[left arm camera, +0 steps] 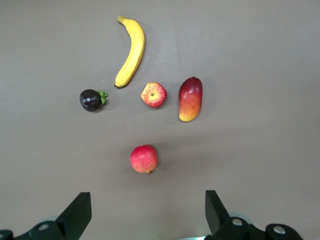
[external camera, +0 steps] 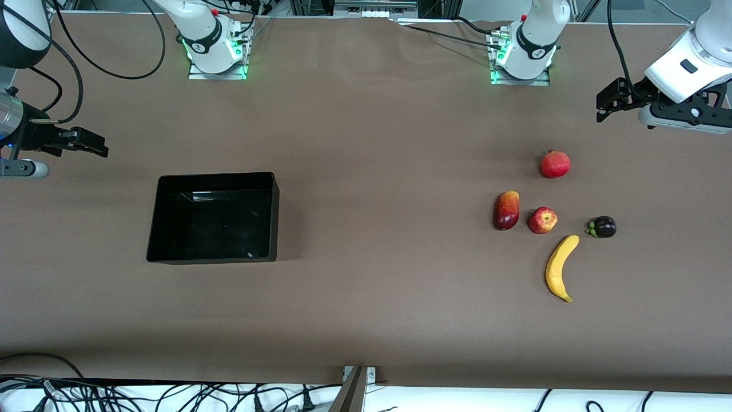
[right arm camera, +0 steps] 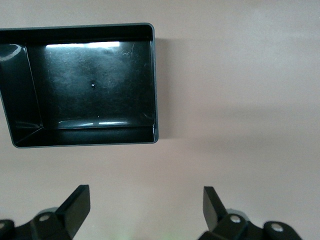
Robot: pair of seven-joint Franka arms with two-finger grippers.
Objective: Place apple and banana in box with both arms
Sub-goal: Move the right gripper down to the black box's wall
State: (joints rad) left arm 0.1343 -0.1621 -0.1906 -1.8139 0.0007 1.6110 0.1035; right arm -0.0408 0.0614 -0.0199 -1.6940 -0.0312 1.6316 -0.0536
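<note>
Currently, both arms waiting, left claw (left arm camera: pixel 145 215) hanging wide above worktop (external camera: pixel 366 143), right claw (right arm camera: pixel 145 212) wide beside box (external camera: pixel 214 217), apple (external camera: pixel 542 220) sitting by banana (external camera: pixel 560 268).

A: What is cut off?
B: In both wrist views, the lower edge crops the left gripper (left arm camera: pixel 145 212) and the right gripper (right arm camera: pixel 145 207). The box's (right arm camera: pixel 154 75) corner also runs off that view's side.

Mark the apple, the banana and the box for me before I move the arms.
apple (external camera: pixel 542 220): front view, middle of its red skin.
banana (external camera: pixel 559 269): front view, middle of its curved body.
box (external camera: pixel 274 214): front view, wall toward the fruits.
</note>
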